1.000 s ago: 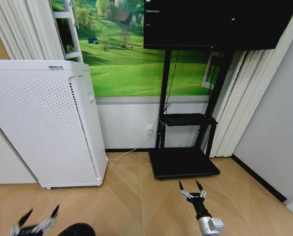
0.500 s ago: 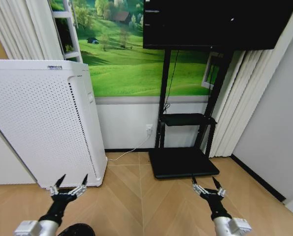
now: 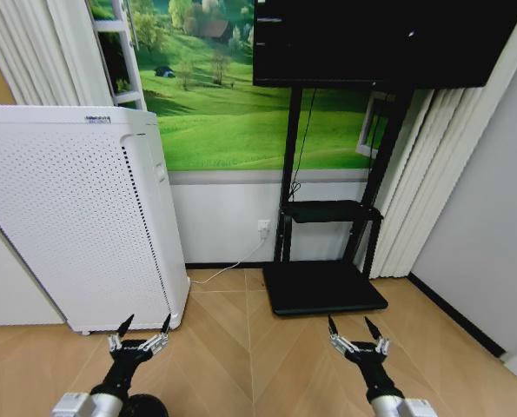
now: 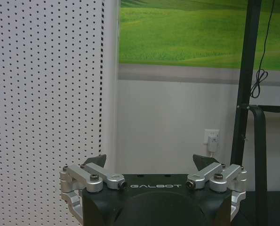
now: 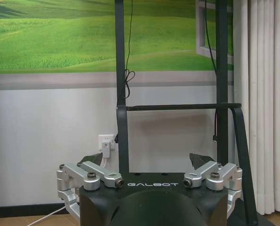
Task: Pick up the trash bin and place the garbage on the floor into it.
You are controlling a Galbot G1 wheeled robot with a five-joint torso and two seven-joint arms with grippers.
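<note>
Wood flooring (image 3: 241, 347) in a herringbone pattern runs from the robot's feet to the wall. Nearest the camera, at the bottom edge of the head view, a sliver of the black bin (image 3: 143, 406) shows just beside the left arm, on the floor below it. None of the litter can be made out on the visible floor.

Left gripper (image 3: 141, 334) hangs low on the robot's left, above the floor and in front of the lower corner of the white purifier (image 3: 67, 217). Its fingers are spread wide and hold nothing; the left wrist view shows the same gripper (image 4: 154, 162) with both tips far apart, pointing at the purifier's perforated side and the wall beyond.

Right gripper (image 3: 349, 328) hangs at a similar height on the robot's right, over bare floor short of the stand base (image 3: 323, 287). Its fingers are also wide apart and empty; in the right wrist view the gripper (image 5: 146, 159) faces the black stand's uprights (image 5: 122, 94).

Farther back, the purifier stands against the wall on the left, its cord (image 3: 228, 265) trailing to a wall socket (image 3: 263, 228). To the right, the stand carries a small shelf (image 3: 329, 210) and a dark screen (image 3: 388, 39). Behind everything, a green meadow mural (image 3: 232, 113) covers the upper wall, with pale curtains (image 3: 414, 191) at the right.
</note>
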